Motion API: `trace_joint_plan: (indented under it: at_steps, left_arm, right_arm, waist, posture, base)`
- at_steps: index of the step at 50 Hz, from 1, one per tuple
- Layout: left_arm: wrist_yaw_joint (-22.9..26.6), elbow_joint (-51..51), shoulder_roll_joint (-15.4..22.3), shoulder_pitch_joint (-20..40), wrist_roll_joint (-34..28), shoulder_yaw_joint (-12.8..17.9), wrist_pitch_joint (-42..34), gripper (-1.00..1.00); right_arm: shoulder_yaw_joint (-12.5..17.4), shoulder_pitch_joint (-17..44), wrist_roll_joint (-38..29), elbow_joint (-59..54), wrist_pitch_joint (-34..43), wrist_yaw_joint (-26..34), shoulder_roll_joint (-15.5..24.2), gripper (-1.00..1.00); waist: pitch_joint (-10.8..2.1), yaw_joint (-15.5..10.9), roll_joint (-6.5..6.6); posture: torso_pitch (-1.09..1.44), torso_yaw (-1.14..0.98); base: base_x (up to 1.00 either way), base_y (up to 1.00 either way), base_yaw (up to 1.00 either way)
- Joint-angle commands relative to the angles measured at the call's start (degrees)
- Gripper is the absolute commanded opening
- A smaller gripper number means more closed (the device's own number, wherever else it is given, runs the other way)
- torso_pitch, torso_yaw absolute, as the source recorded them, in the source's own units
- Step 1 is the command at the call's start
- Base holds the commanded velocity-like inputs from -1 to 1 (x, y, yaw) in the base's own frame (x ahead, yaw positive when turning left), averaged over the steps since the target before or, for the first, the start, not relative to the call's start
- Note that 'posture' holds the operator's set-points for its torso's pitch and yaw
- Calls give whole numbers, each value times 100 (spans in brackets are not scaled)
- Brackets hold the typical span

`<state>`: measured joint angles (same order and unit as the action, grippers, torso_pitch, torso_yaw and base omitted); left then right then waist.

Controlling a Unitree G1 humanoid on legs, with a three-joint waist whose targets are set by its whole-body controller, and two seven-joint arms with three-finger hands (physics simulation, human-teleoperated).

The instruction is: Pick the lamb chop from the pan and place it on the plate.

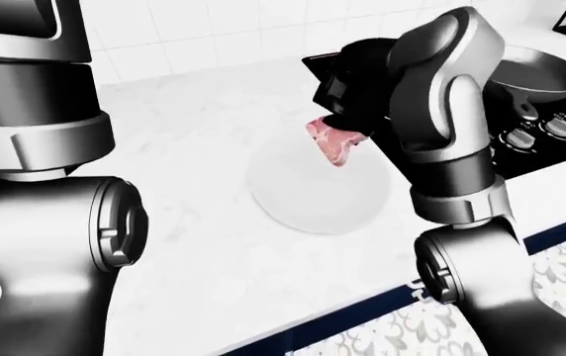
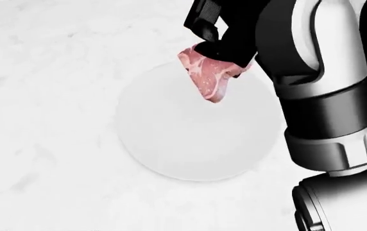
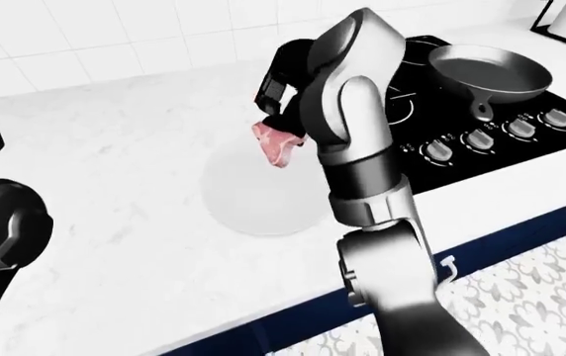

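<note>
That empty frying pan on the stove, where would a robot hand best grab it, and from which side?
By the handle, a judgement from its shape. The pan sits upright on the stove, and its stubby handle juts toward the knobs in the right-eye view. Coming from that side, fingers could wrap the narrow handle; the wide round bowl offers no such hold.

Glossy black-and-white arm [image 3: 357, 141], black fingers [image 2: 204, 24]

Lamb chop [image 2: 207, 77] hangs above plate [image 2: 170, 144]; pan [image 3: 491, 73] at right.
</note>
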<state>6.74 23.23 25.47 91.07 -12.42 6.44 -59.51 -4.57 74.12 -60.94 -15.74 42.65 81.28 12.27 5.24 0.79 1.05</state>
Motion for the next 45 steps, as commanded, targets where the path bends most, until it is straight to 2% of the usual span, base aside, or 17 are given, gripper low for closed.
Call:
trace_joint_plan:
  at_steps: [1, 4, 11, 26, 45]
  left_arm:
    - [-5, -187, 64, 196, -47, 19, 110, 100]
    - [3, -144, 77, 249, -66, 23, 115, 100]
    - [31, -203, 70, 266, -97, 21, 70, 100]
    - [65, -365, 67, 263, -110, 30, -45, 100]
    - [10, -234, 111, 237, -30, 83, 51, 100]
  right_arm:
    - [94, 133, -362, 518, -103, 209, 58, -100]
    - [127, -101, -641, 791, -180, 433, -20, -100]
    - [247, -169, -961, 881, -392, 640, -156, -100]
    - [215, -404, -1245, 882, -1130, 130, -453, -100]
    - [128, -682, -1490, 638, -1358, -205, -856, -100]
  waist:
    - [-253, 7, 7]
    - [-254, 12, 8]
    - [-287, 47, 8]
    - [-298, 85, 18]
    - [-282, 88, 58]
  posture:
    - [0, 0]
    - [0, 0]
    - [0, 0]
    - [0, 0]
    - [0, 0]
  base:
    - [0, 0, 0]
    - [0, 0, 0]
    - [0, 0, 0]
    - [0, 0, 0]
    - [0, 0, 0]
